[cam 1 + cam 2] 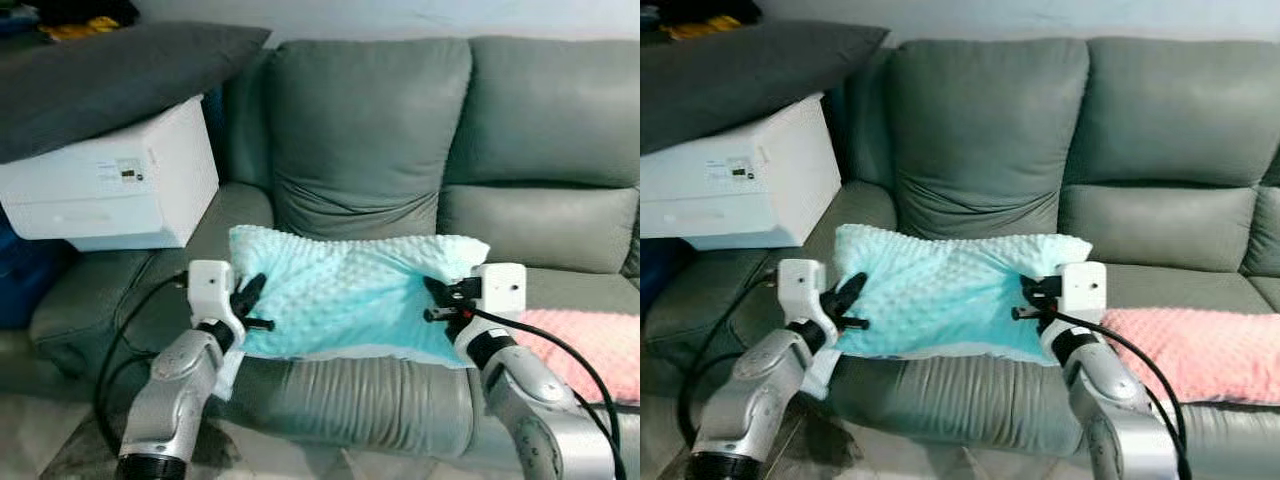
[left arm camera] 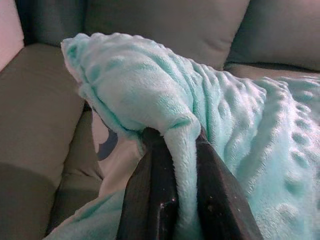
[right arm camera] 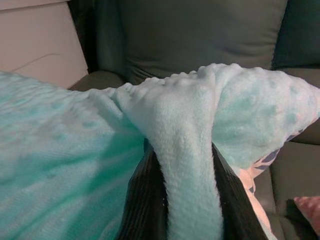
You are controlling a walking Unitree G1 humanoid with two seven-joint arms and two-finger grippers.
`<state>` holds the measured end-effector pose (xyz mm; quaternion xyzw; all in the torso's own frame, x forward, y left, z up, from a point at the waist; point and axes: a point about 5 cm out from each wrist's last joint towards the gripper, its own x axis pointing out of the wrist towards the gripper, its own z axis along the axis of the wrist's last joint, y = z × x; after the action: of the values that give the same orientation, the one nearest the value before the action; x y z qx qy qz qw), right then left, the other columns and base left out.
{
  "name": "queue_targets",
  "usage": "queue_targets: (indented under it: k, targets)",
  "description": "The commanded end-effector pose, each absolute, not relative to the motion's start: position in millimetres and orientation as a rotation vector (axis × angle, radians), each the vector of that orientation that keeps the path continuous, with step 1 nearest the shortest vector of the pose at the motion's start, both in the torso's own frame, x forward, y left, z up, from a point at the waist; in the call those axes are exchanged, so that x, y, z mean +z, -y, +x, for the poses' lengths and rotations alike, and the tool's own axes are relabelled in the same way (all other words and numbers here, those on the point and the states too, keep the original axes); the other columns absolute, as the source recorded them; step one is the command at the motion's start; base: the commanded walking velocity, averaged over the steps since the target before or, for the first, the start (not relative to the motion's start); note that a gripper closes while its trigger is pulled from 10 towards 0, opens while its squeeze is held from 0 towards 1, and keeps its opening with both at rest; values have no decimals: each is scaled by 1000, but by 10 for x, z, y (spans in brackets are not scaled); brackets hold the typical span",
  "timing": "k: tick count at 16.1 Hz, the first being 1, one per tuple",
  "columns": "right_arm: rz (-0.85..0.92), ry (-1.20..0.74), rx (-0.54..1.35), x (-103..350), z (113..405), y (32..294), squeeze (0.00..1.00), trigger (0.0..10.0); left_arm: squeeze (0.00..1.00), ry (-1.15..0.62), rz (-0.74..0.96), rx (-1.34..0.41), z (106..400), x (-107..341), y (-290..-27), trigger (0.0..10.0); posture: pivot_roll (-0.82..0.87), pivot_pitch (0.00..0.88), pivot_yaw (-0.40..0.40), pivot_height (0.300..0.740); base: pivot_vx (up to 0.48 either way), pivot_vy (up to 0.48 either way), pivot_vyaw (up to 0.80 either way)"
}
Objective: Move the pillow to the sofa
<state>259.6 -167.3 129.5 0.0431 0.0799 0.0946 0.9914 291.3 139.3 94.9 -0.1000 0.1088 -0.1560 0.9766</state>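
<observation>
A mint-green dotted pillow [image 1: 345, 290] hangs between my two grippers above the seat of the grey sofa [image 1: 370, 130]. My left gripper [image 1: 255, 300] is shut on the pillow's left edge, and a fold of fabric [image 2: 182, 165] is pinched between its black fingers [image 2: 150, 200]. My right gripper [image 1: 437, 298] is shut on the right edge, with a roll of the plush cover [image 3: 187, 180] squeezed between its fingers [image 3: 145, 200]. The pillow's underside shows a white patterned fabric [image 2: 112, 150].
A white printer-like box [image 1: 120, 185] sits on the sofa's left armrest with a dark grey cushion [image 1: 110, 70] on top. A pink dotted pillow [image 1: 580, 345] lies on the seat to the right. Tiled floor [image 1: 40, 440] shows in front.
</observation>
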Motion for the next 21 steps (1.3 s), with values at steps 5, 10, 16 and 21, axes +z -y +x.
queue_targets:
  k: [5,10,16,21]
  targets:
    - [83,-127,173,1375,2614,1700,0,10000,0,-193,-213,-322,2997,1014,-1431,10000,-207,0,57,740,0,0,-638]
    - [79,-123,179,1382,2605,1700,0,10000,0,-194,-234,-322,2983,998,-1421,10000,-209,0,52,740,0,0,-318]
    - [78,-124,181,1385,2599,1693,0,10000,0,-186,-260,-350,2954,1003,-1403,10000,-211,0,54,740,233,0,0]
    - [77,-128,176,1378,2587,1701,0,10000,0,-196,-262,-363,2937,989,-1378,10000,-214,0,53,740,386,0,0]
